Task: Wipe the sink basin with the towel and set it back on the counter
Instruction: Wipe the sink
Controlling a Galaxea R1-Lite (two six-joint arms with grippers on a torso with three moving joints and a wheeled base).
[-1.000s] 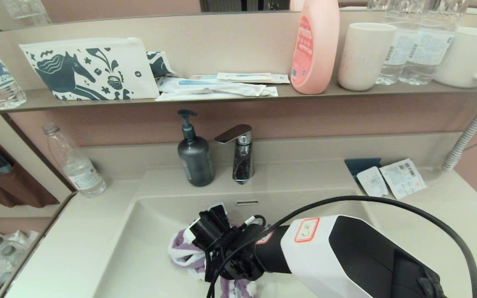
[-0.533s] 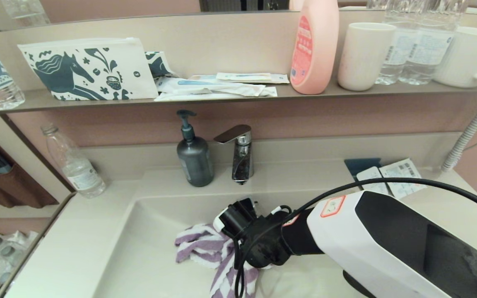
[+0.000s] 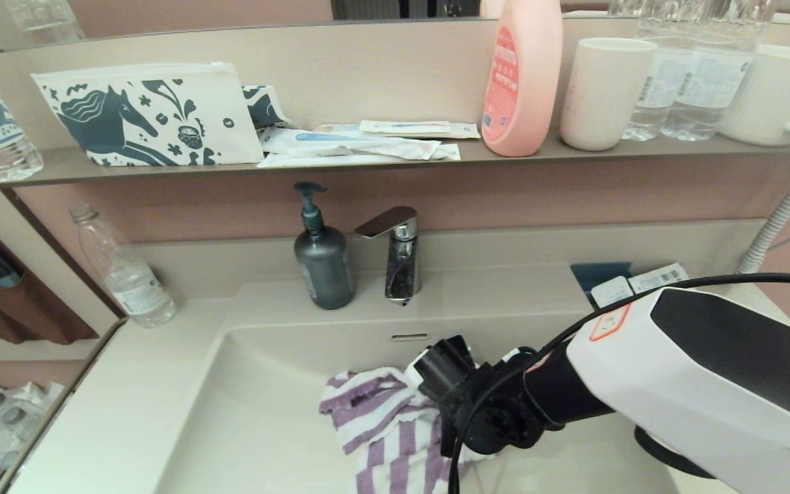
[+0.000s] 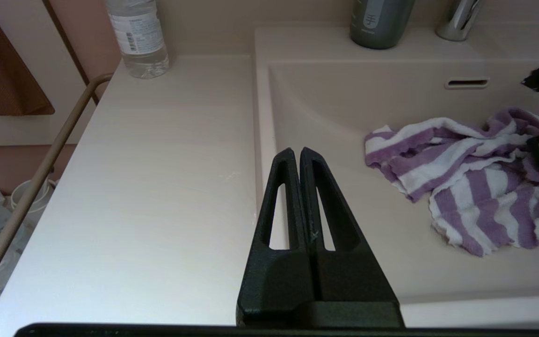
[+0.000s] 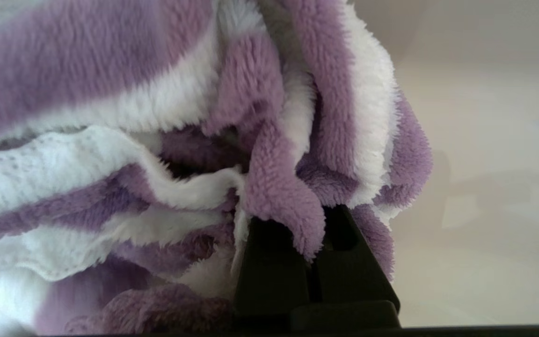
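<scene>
**Q:** Where is the towel, and what holds it?

**A:** The purple-and-white striped towel (image 3: 388, 429) lies crumpled in the sink basin (image 3: 258, 412), lower centre of the head frame, below the overflow slot (image 3: 409, 337). The right tool (image 5: 318, 234) is down in the basin at the towel's right edge. In the right wrist view its two black fingers are pressed together with a fold of towel pinched between them.

**Q:** State of the left tool?

**A:** The left tool (image 4: 300, 157) is fully closed, finger against finger, and holds nothing. In the left wrist view it hovers at lower centre, over the seam where the desk (image 4: 157, 164) meets the basin's side wall. It is well apart from the towel, which shows at centre right of that frame.

**Q:** Fixed items nearby?

**A:** In the head view, a grey pump bottle (image 3: 323, 264) stands just beside a chrome faucet (image 3: 398, 257) on the ledge behind the basin, at centre. A clear water bottle (image 3: 124, 267) stands on the desk at centre left. Sachets (image 3: 625, 287) lie on the desk at centre right, partly behind the right arm.
</scene>
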